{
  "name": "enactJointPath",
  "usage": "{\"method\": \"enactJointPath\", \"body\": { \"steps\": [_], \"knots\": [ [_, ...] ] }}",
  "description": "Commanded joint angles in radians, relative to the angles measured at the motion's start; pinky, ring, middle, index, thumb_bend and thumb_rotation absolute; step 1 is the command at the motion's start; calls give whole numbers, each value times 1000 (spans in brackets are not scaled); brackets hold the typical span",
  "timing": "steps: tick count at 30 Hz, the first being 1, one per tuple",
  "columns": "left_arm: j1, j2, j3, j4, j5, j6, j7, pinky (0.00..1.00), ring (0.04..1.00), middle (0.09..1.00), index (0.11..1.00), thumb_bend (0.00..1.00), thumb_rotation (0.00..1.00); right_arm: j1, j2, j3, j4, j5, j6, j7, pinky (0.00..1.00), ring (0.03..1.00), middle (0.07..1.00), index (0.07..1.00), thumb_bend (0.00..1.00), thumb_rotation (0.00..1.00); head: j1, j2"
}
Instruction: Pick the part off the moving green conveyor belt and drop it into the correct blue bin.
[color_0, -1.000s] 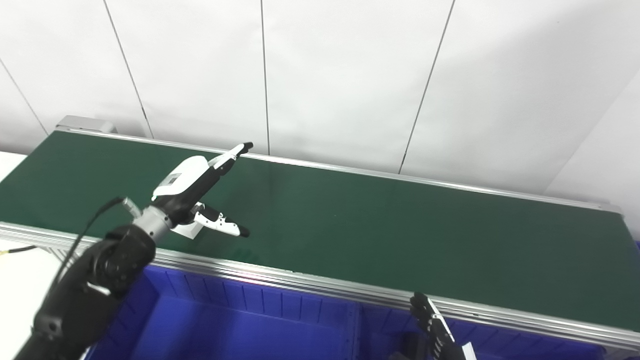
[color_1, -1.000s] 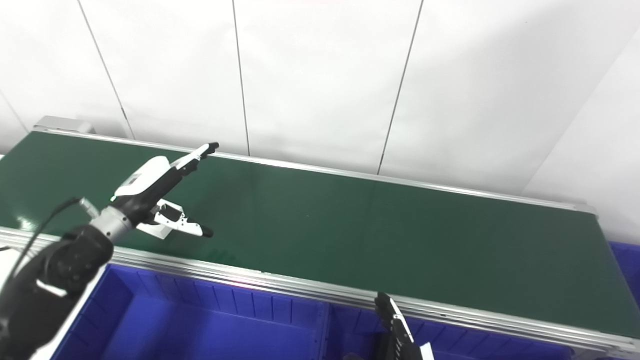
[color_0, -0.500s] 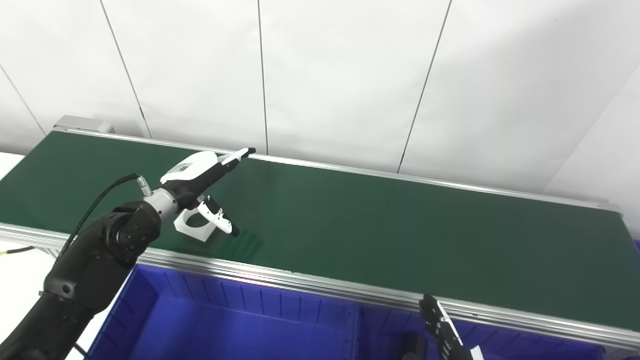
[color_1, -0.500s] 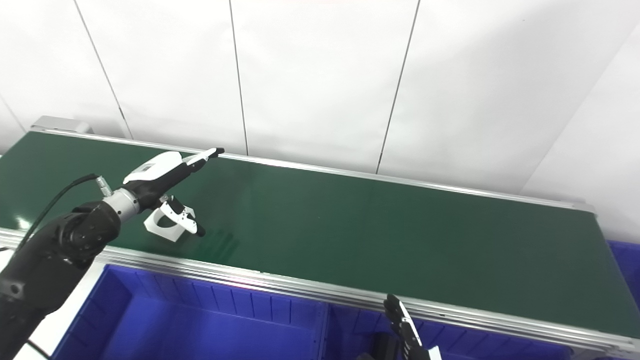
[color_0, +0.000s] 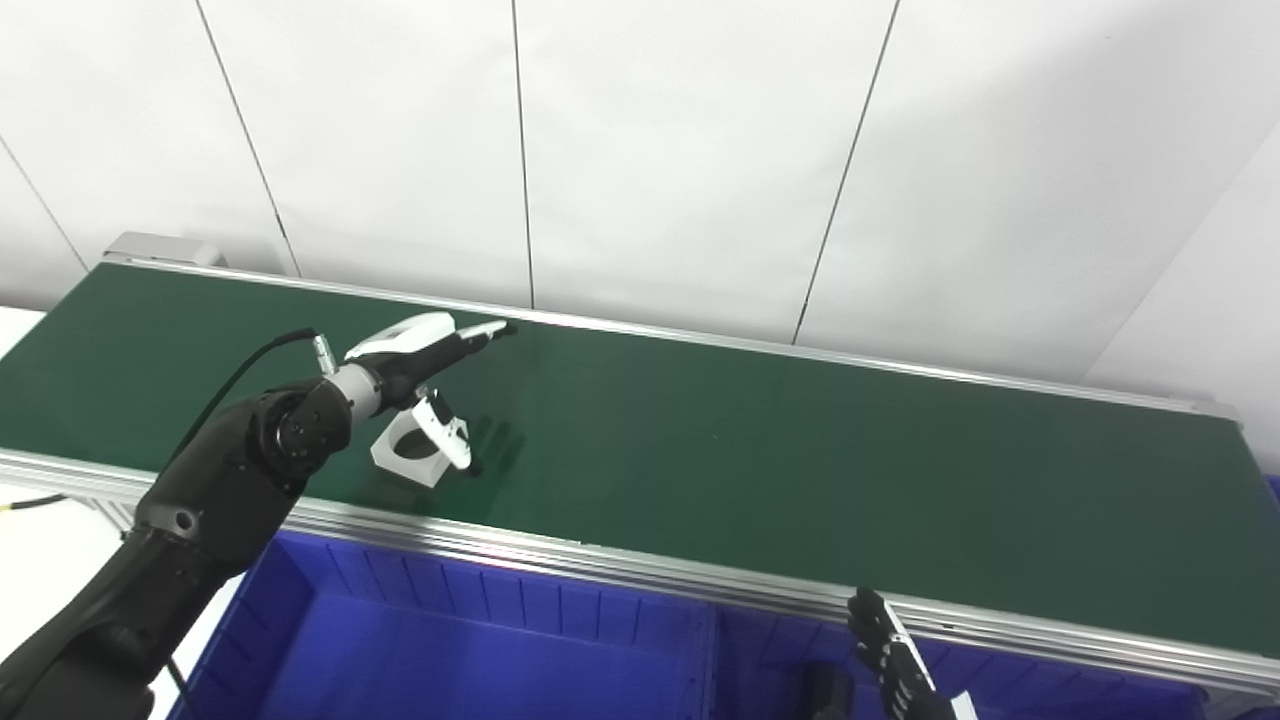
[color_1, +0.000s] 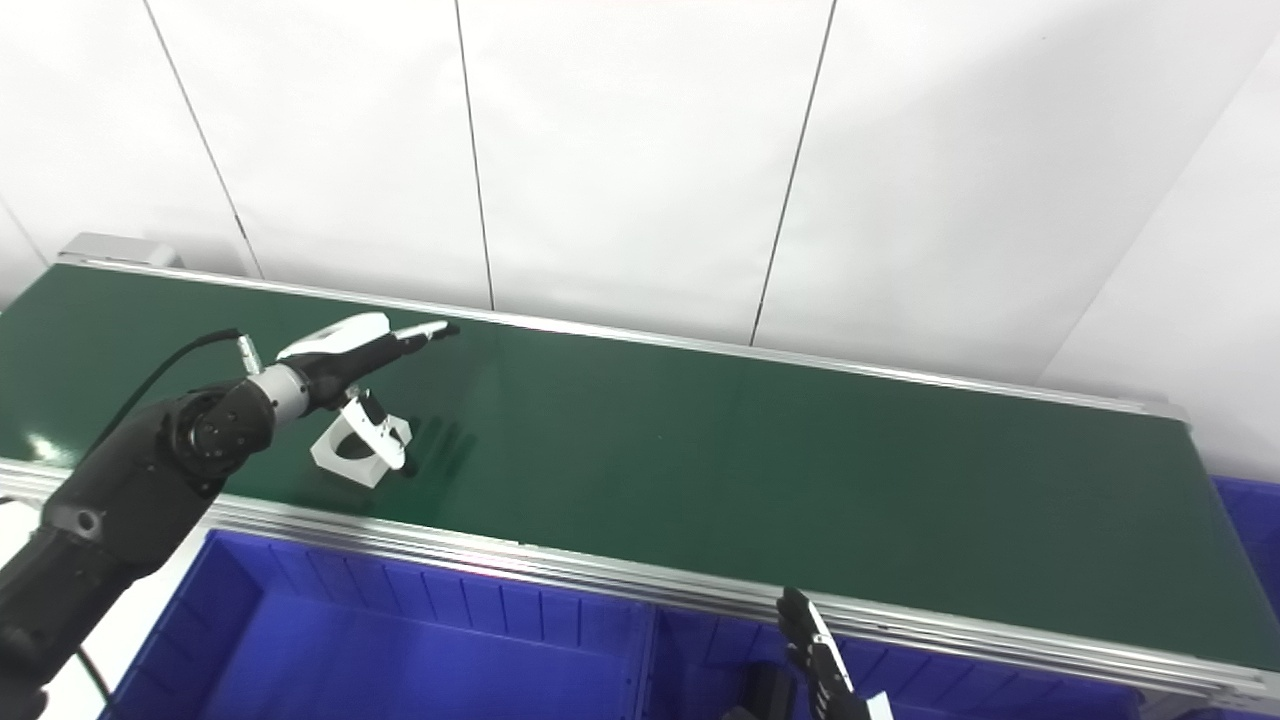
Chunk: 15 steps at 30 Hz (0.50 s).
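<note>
A small white part (color_0: 408, 456) with a round hole lies on the green conveyor belt (color_0: 750, 450) near its front left. My left hand (color_0: 425, 355) is open low over the part, fingers stretched toward the far rail and thumb (color_0: 443, 440) pointing down at the part's right side. In the right eye view the hand (color_1: 355, 355) and the part (color_1: 352, 455) show the same way. My right hand (color_0: 895, 665) is low at the bottom edge over the blue bin, fingers straight.
Blue bins (color_0: 480, 640) run along the belt's front below the aluminium rail (color_0: 620, 570); a divider (color_0: 708, 660) splits them. A white panelled wall stands behind the belt. A black cable (color_0: 235, 370) loops from my left wrist.
My left hand has dropped lower and reached further over the belt, its thumb now down beside the part. The part has ridden right with the belt. The right hand has barely moved.
</note>
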Motion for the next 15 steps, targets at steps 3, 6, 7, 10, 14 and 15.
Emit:
{"method": "enactJointPath", "body": {
  "steps": [3,6,7,10,14,15],
  "knots": [
    [-70,16,-11,21,18,5,8,978,988,994,980,915,0,-4,0,-6,-22,2,-63,-1,914,926,927,945,790,618,4,2],
    [-74,16,-24,32,31,13,8,999,999,1000,990,902,6,-4,0,-7,-20,7,-67,1,913,925,928,945,785,609,5,1],
    [-74,13,-25,38,31,17,8,998,999,1000,991,903,4,-5,1,-7,-18,8,-69,1,912,924,928,944,787,609,8,2],
    [-76,6,-37,55,46,28,12,973,996,1000,998,902,0,-3,1,-8,-23,8,-63,0,909,922,926,943,790,611,12,5],
    [-79,4,-57,68,67,34,16,977,998,1000,1000,897,0,-1,1,-9,-28,14,-61,3,912,921,926,944,783,602,15,6],
    [-79,5,-64,72,76,31,18,982,999,1000,1000,898,0,-1,2,-9,-30,16,-61,4,909,920,926,945,780,599,15,6]
  ]
}}
